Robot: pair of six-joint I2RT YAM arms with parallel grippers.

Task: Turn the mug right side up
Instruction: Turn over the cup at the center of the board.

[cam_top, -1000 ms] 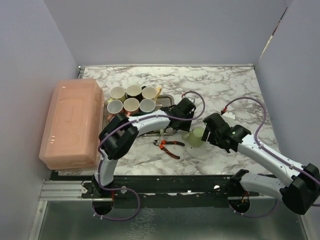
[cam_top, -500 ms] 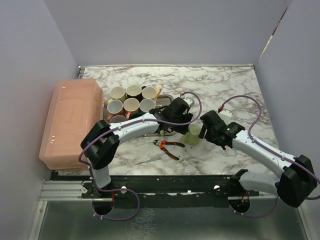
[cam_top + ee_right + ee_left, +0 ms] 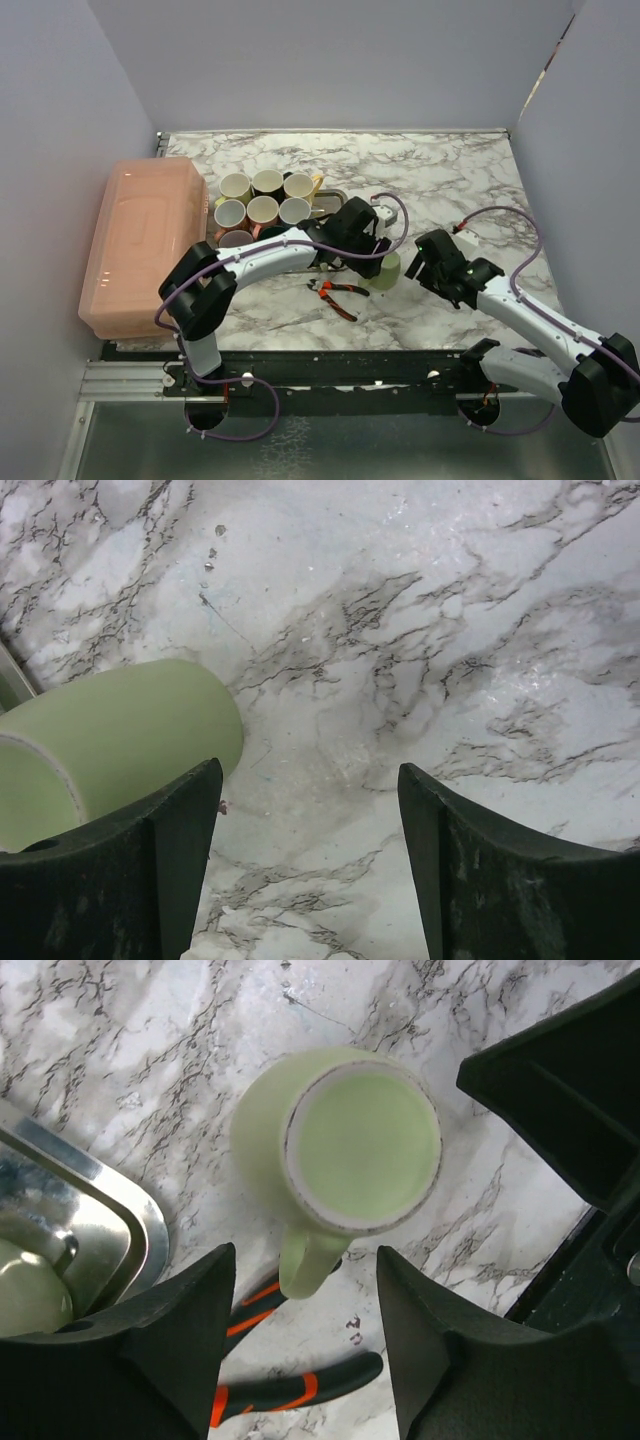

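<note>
The pale green mug stands upside down on the marble worktop, its base facing up, just off the near right corner of the steel tray. Its handle points left. Orange-handled pliers lie in front of the tray. The left hand hovers over the mug beside the tray, fingers spread apart and gripping nothing. The right hand sits low, farther right of the tray than the mug, its fingers wide apart and empty.
</note>
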